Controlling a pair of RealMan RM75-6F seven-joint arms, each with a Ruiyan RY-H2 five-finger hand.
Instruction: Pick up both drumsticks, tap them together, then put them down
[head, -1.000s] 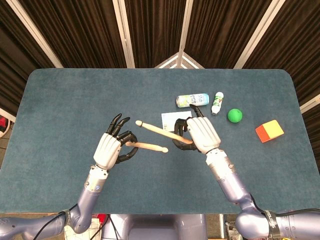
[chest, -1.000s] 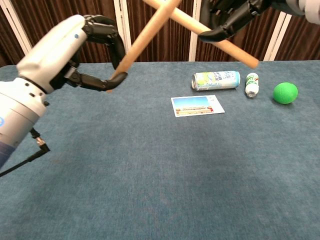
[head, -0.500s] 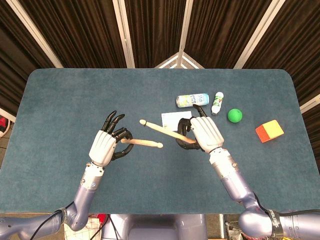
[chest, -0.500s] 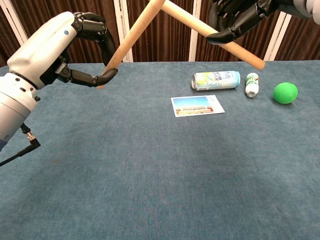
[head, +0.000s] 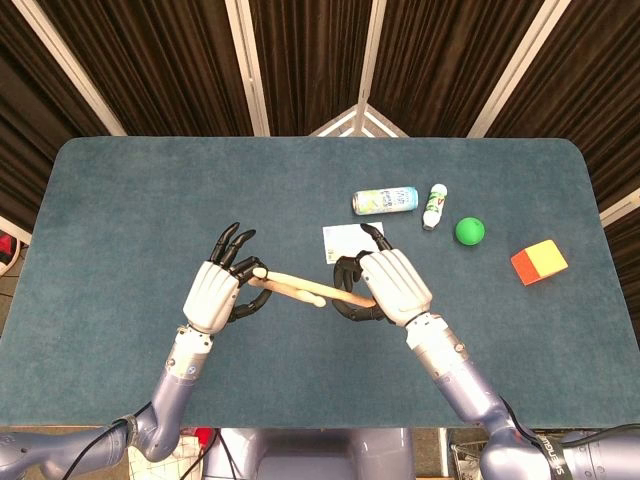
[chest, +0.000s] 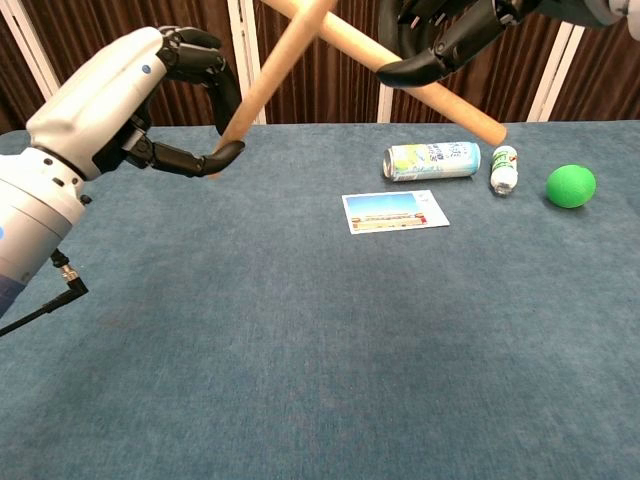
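Two wooden drumsticks are held aloft above the near middle of the blue table (head: 120, 200), crossed over one another. The left drumstick (chest: 275, 72) is pinched near its butt end by the left hand (head: 215, 293), the thumb and curled fingers closed round it while other fingers stand spread; the right drumstick (chest: 440, 98) is gripped a little way up from its butt by the right hand (head: 392, 284), whose fingers are wrapped around the shaft. In the chest view the shafts are seen to cross at the top edge; whether they actually touch cannot be told. The sticks may be judged light, rigid and smooth, so little force is needed, yet a rounded, polished shaft is likely to roll or slip in a loose pinch when tapped. A hold near the butt, as now, leaves the tip free to swing. On the far right lie a can (head: 385, 200), a small bottle (head: 435, 206), a green ball (head: 469, 231), a card (chest: 394, 211) and a red and yellow block (head: 539, 262).
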